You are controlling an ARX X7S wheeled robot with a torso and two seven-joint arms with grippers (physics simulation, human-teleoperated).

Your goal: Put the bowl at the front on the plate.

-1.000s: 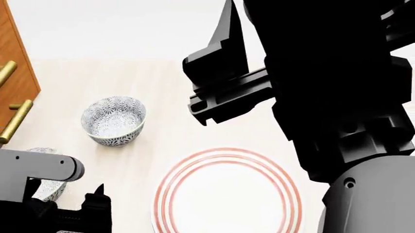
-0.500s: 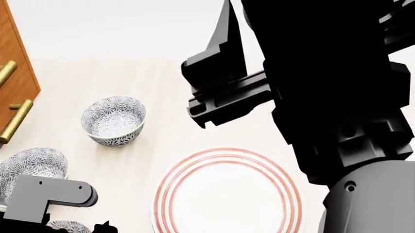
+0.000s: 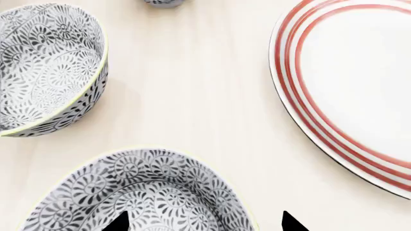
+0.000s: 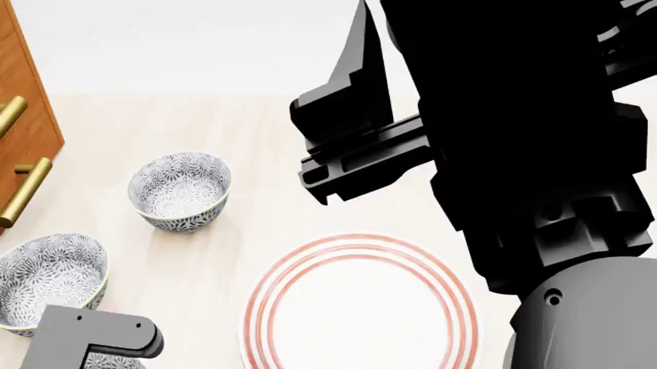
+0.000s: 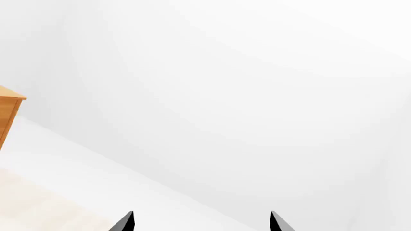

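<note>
The front bowl (image 3: 147,192), grey-blue floral on white, fills the near part of the left wrist view. My left gripper (image 3: 205,225) is open and straddles its rim, one fingertip (image 3: 119,223) inside and the other outside on the plate side. The red-ringed white plate (image 3: 301,96) lies just beside it. In the head view the plate (image 4: 265,307) sits at front centre, and only a sliver of the front bowl (image 4: 111,363) shows under my left arm (image 4: 92,337). My right gripper (image 5: 200,224) is open and empty, raised and facing a white wall.
Two identical bowls stand further out: the middle one (image 4: 46,280) (image 3: 45,67) and the far one (image 4: 180,191) (image 3: 163,2). A wooden cabinet with brass handles (image 4: 26,115) borders the left. My right arm (image 4: 513,154) hangs over the table's right side.
My left arm has drawn back toward the lower edge of the head view, uncovering the middle bowl. The right arm, the plate and the bowls have stayed almost still.
</note>
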